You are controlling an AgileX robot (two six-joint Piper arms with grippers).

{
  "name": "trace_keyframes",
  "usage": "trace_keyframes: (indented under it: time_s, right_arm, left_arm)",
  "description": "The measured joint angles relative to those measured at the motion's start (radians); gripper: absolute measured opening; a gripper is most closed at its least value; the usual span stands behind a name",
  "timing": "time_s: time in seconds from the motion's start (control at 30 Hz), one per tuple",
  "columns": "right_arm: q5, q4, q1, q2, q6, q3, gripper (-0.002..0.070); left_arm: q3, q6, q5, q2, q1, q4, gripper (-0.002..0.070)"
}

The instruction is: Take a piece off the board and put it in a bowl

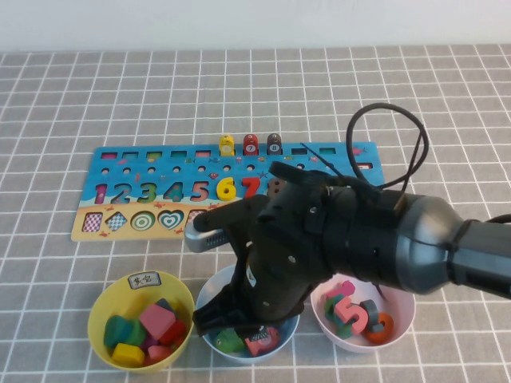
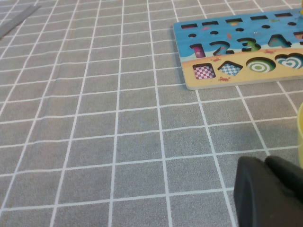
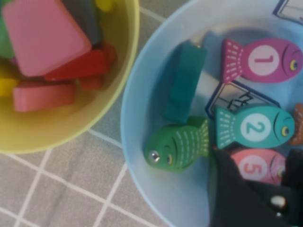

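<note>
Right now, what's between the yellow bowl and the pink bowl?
The blue bowl, in the high view, with the right gripper over it. The left gripper is away over cloth near the board.

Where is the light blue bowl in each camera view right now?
High view: light blue bowl at bottom centre, mostly hidden under the right gripper.
Left wrist view: not in it; the left gripper hangs over the cloth near the board.
Right wrist view: fills most of the picture, with fish pieces inside.
Shared landmark: the yellow bowl beside it shows in all three views.
</note>
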Motion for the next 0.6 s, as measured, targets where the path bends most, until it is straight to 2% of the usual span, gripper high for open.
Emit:
trace_keyframes:
  time_s: [0.5, 0.6]
  right_arm:
    - [0.005, 0.000, 0.000, 0.023, 0.002, -0.008, 0.0210]
    - [0.005, 0.000, 0.000, 0.023, 0.002, -0.008, 0.0243]
  left_arm:
    - [0.000, 0.000, 0.000, 0.000, 0.000, 0.000, 0.0000]
    - [0.000, 0.000, 0.000, 0.000, 0.000, 0.000, 0.0000]
